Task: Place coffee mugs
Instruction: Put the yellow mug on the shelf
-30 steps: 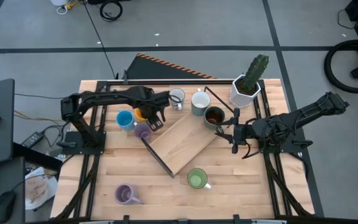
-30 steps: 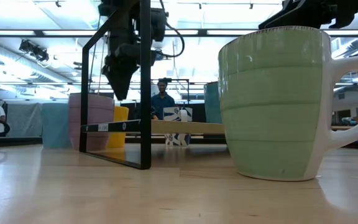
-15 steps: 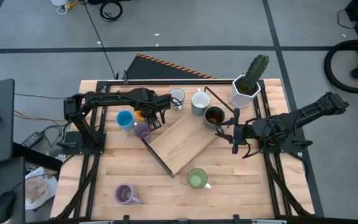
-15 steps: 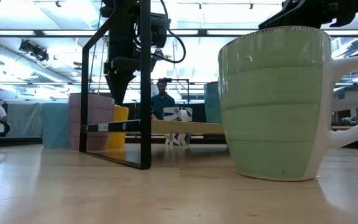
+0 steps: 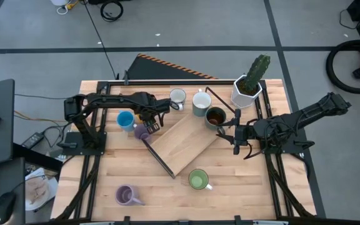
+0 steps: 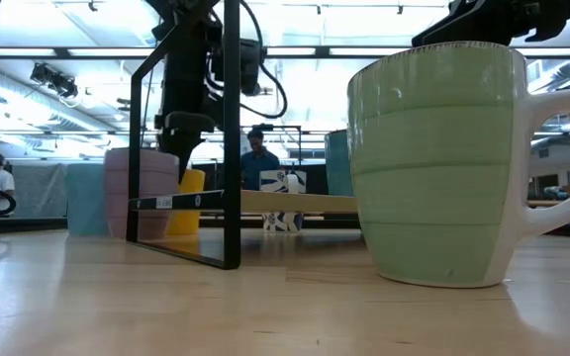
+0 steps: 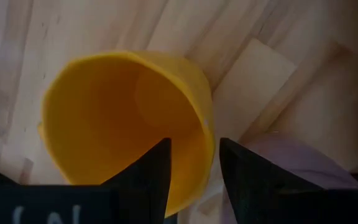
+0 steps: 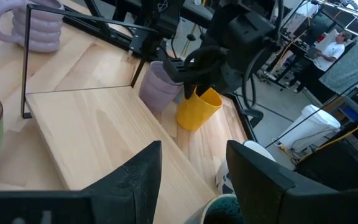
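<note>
Grey floor surrounds a pale wooden worktop (image 5: 105, 187) in the high view. A tilted wooden board (image 5: 183, 142) in a thin black frame lies mid-worktop and carries two mugs at its far right end. The mugs sit scattered: a blue mug (image 5: 125, 119) and a lilac mug (image 5: 142, 131) near the left gripper (image 5: 153, 117), a white mug (image 5: 177, 97), a grey mug (image 5: 200, 104) and a brown mug (image 5: 215, 116) farther back, a green mug (image 5: 197, 180) and another lilac mug (image 5: 125, 195) in front. The right gripper (image 5: 235, 139) waits beside the board, fingers parted and empty. By my reading, placing has begun.

Low view: the green mug (image 6: 443, 163) fills the foreground; the left arm reaches down over an orange mug (image 6: 188, 201).

Left wrist view: the two fingers (image 7: 145, 180) straddle the orange mug's (image 7: 120, 118) rim, one inside, one outside, apparently not yet squeezing.

Right wrist view: the orange mug (image 8: 199, 109) stands tilted under the left gripper, touching the worktop.
</note>
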